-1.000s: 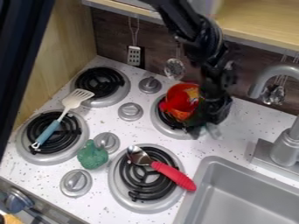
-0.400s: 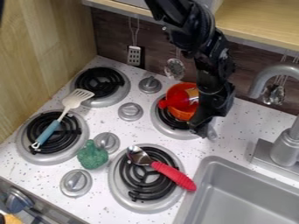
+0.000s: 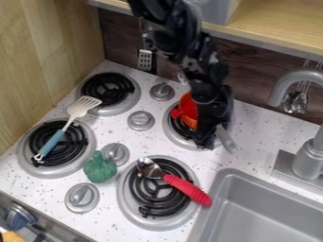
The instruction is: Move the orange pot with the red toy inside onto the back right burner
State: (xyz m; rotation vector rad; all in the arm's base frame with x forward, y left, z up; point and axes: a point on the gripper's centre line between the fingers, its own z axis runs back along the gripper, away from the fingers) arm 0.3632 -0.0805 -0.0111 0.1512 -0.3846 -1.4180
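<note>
The black gripper (image 3: pixel 208 138) hangs over the right side of the back right burner (image 3: pixel 180 137), in front of an orange pot (image 3: pixel 187 105). The pot stands on that burner with something red in it toward the left; the arm hides its right part and part of its inside. A grey, partly see-through piece (image 3: pixel 225 139) shows at the gripper's right side; whether it is held or part of the gripper, I cannot tell. On the front right burner lies a spoon (image 3: pixel 187 189) with a red handle. A spatula (image 3: pixel 55 140) with a blue handle lies across the front left burner.
A green broccoli-like toy (image 3: pixel 99 168) sits beside the stove knobs (image 3: pixel 115 153). The grey sink (image 3: pixel 265 212) and faucet (image 3: pixel 309 156) are at the right. Utensils hang on the back wall, below a wooden shelf (image 3: pixel 284 30).
The arm has shifted left, covering more of the pot. Its inside, visible earlier with something red and yellow, is now partly hidden. The dark shape at the upper left edge is gone.
</note>
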